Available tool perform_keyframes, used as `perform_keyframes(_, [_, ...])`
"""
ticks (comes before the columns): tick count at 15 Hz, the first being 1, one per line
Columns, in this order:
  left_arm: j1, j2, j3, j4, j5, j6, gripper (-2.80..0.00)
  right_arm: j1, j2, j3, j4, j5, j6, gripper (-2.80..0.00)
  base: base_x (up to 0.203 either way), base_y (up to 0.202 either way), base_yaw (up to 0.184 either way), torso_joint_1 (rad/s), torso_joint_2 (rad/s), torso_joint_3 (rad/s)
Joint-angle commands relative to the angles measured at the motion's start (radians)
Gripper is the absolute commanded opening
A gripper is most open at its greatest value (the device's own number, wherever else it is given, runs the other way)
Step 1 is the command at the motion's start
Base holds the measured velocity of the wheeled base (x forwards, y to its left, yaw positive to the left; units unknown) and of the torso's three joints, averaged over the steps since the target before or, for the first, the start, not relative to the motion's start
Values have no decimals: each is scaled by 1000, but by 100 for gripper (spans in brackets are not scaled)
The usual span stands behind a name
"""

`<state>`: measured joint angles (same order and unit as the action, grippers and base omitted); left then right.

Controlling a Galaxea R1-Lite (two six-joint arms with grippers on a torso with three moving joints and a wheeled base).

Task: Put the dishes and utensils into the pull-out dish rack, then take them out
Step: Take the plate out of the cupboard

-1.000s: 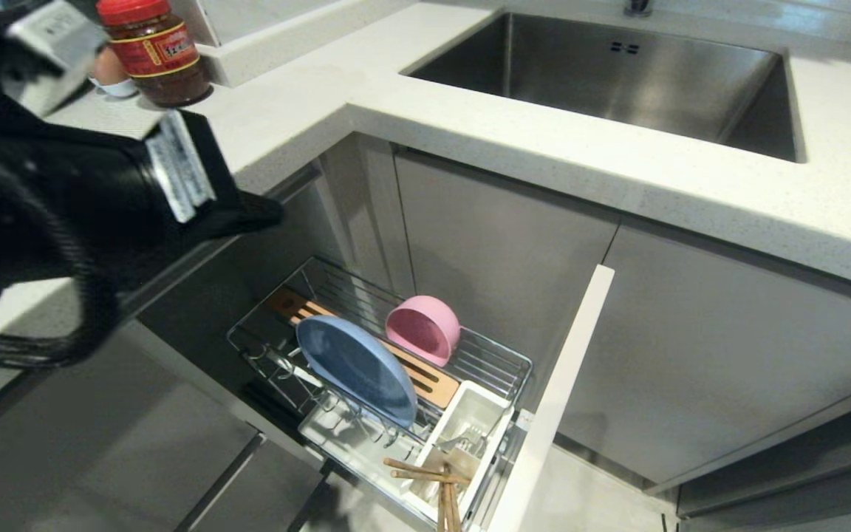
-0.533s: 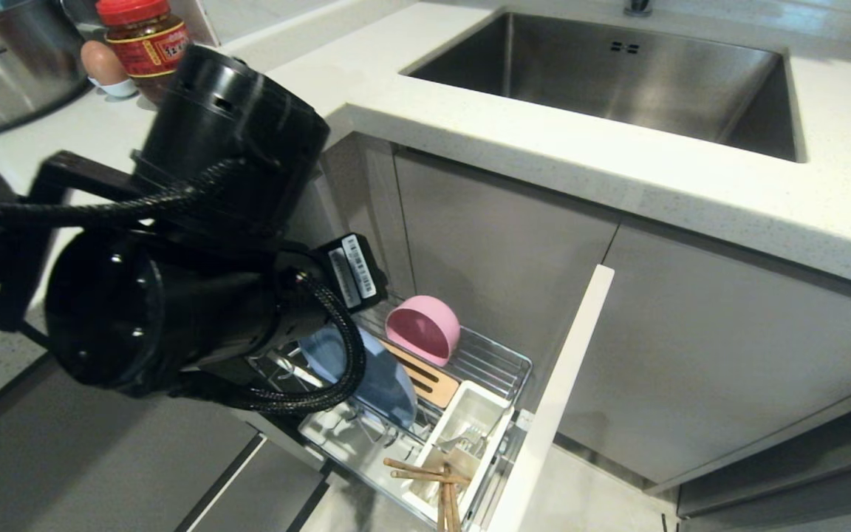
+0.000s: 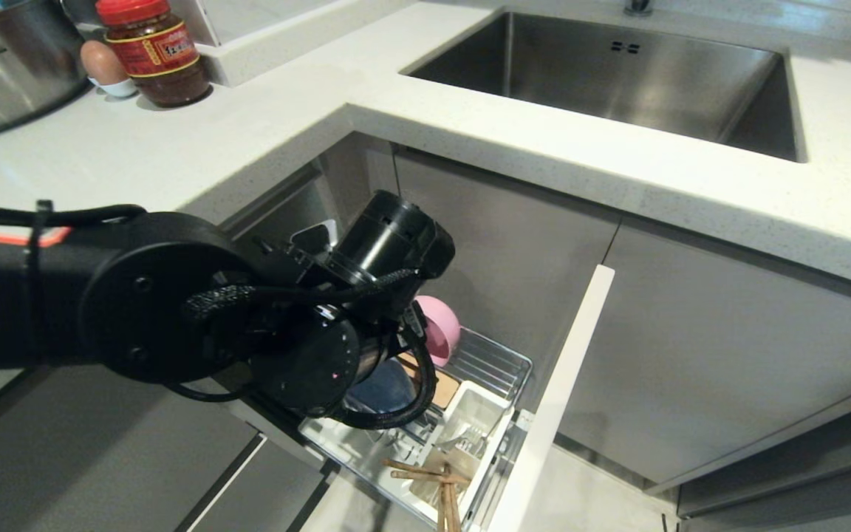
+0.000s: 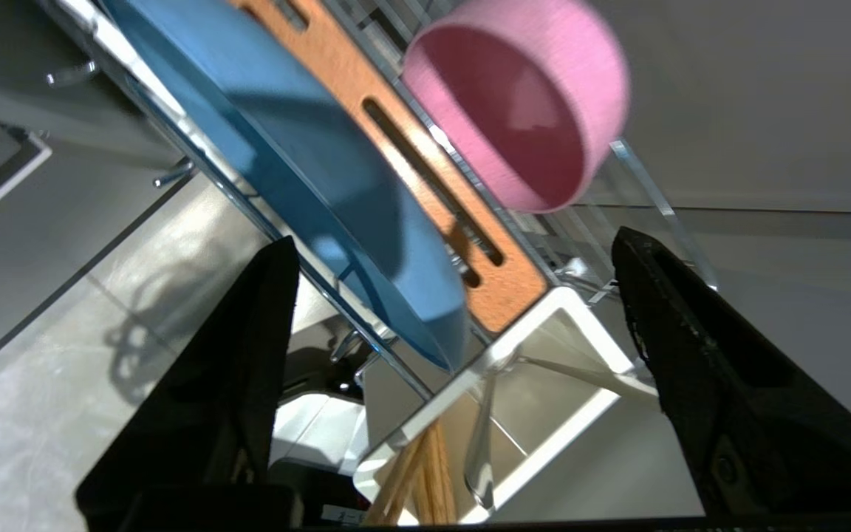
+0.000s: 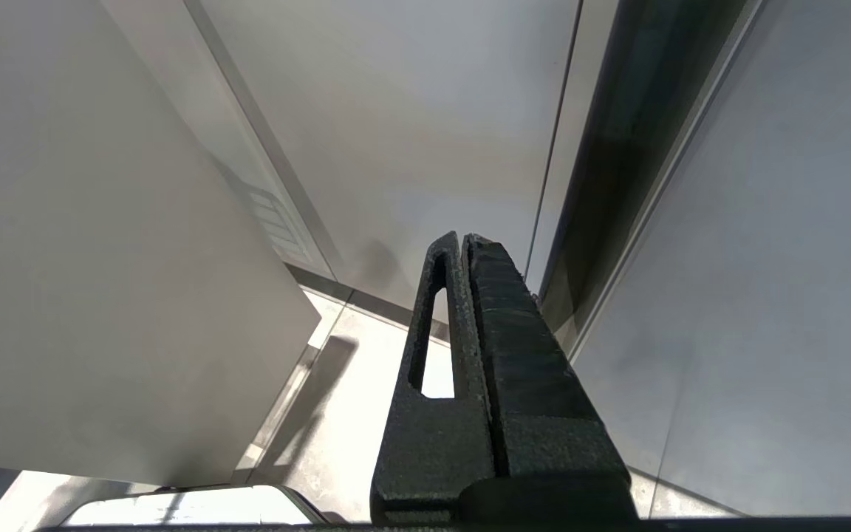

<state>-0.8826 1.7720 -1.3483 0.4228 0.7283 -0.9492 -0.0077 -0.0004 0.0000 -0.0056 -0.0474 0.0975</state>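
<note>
I note the white surface wrapping around the steel sink, with a steel pot, a red-lidded jar and an egg in its far left corner. Below it the pull-out dish rack stands drawn out from the cabinet, its narrow white front panel on the right. My left arm reaches down over the rack and hides much of it in the head view. The left tool hangs just above the rack with its fingers spread wide and nothing between them (released, clear of the dishes). In the left wrist view the light-blue plate stands on edge in the wire prongs, beside the slotted wooden strip; the pink bowl lies tipped on its side past the strip, its opening turned toward the plate. The white utensil cup sits at the front end of the rack; the chopsticks lean out of it and the fork stands inside. The right tool is parked low beside the cabinet fronts, fingers clenched together on nothing.
</note>
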Motion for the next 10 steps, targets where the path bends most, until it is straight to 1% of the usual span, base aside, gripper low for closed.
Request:
perform_keyframes(1, [11,77,-1,3,9,-19,0,0,-4,0,-1,0,1,-280,0,0,0,0,0,0])
perform_keyframes(4, [34,119,-6,-4,14,-33,0,0,-4,0,-1,0,1,-280,0,0,0,0,0,0])
perform_keyframes(8, [54,134,-4,-50,13,-25,0,0,-4,0,-1,0,1,-280,0,0,0,0,0,0])
perform_keyframes(10, [54,135,-5,-56,13,-23,0,0,-4,0,-1,0,1,-280,0,0,0,0,0,0])
